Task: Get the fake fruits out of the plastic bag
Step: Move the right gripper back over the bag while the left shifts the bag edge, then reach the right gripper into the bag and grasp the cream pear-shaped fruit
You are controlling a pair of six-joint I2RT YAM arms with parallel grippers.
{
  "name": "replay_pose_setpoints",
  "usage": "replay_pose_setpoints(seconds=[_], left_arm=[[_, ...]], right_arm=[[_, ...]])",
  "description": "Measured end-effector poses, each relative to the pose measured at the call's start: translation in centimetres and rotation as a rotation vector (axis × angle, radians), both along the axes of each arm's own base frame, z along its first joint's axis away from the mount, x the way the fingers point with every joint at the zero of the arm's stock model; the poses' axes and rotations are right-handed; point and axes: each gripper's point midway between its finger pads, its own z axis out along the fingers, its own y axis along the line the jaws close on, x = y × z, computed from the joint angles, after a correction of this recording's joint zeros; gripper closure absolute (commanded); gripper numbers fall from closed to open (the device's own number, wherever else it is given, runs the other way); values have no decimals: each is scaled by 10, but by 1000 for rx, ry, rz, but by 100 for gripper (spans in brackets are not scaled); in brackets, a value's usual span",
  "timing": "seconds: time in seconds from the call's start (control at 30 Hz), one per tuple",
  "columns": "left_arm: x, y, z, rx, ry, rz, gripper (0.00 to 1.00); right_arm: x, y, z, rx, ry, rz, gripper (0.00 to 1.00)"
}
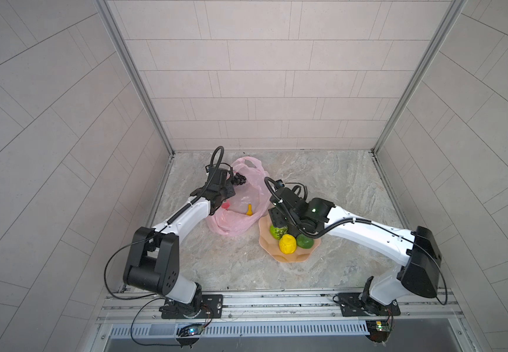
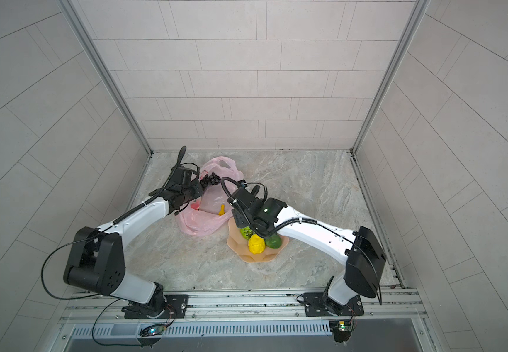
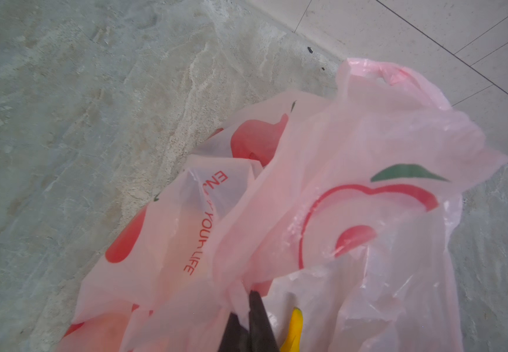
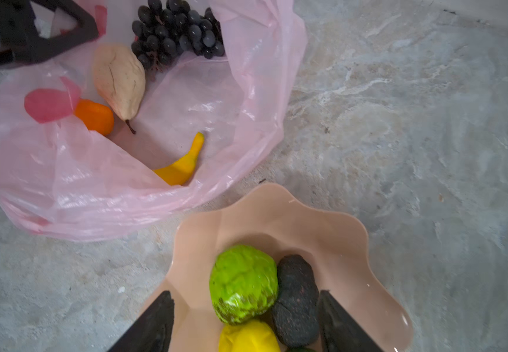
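Counting about half done: nearest the rail, the scalloped dish (image 1: pixel 289 259) carries four fruits: lime-green bumpy fruit (image 4: pixel 243 274), dark fruit (image 4: pixel 296 298) touching it, bumpy yellow fruit (image 1: pixel 287 243), green ball (image 1: pixel 305 241). The right gripper (image 4: pixel 245 300) hangs just over them, jaws spread wide and holding nothing, one finger on each side of the lime-green and dark pair; can't tell if a finger touches the dark one. Looks like a drop-off just made, but that's my read. Just beyond the dish, the plastic bag (image 4: pixel 94 195) lies on the table, mouth up and held open. The left gripper (image 3: pixel 243 304) has its jaws clamped tight on a pinch of the bag's film. Four fruits are left inside, going farther back: banana (image 4: pixel 182 167), orange fruit (image 4: pixel 95 117), cream pear-shaped fruit (image 4: pixel 120 82), grape bunch (image 4: pixel 176 30) at the far lip of the mouth. The banana's long axis runs roughly near-to-far in a top view, narrow end toward the back wall (image 1: pixel 261 91), fat end tucked under a fold of film. The cream fruit's stem points toward the banana. The bag handles trail toward the back wall.
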Motion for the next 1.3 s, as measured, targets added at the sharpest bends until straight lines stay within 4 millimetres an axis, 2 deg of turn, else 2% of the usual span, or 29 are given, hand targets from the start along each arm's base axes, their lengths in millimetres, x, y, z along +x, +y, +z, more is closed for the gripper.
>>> replay_pose_setpoints(seconds=[0.13,0.23,0.33,0.4,0.5,0.67,0.83,0.93,1.13,1.3], left_arm=[[-23,30,-1,57,17,106,96],[-39,60,-13,62,54,207,88],[-56,81,-29,70,118,290,63],[-66,86,-35,72,154,321,48],[-75,88,-35,55,170,355,35],[-94,87,-22,6,152,388,23],[-114,81,-15,-57,153,380,19],[-126,74,-25,-92,190,362,17],[-149,60,-57,-147,302,314,13],[-146,50,-64,-180,318,270,11]], right_arm=[[28,38,-9,31,10,20,29],[46,71,-21,39,24,62,30],[62,101,-38,32,41,106,31],[68,116,-51,16,52,134,31],[69,131,-69,-23,73,176,31],[52,147,-85,-81,95,253,30],[35,155,-88,-108,100,311,29],[27,156,-96,-121,115,332,28],[16,150,-118,-148,157,352,25],[15,154,-117,-131,154,361,26]])
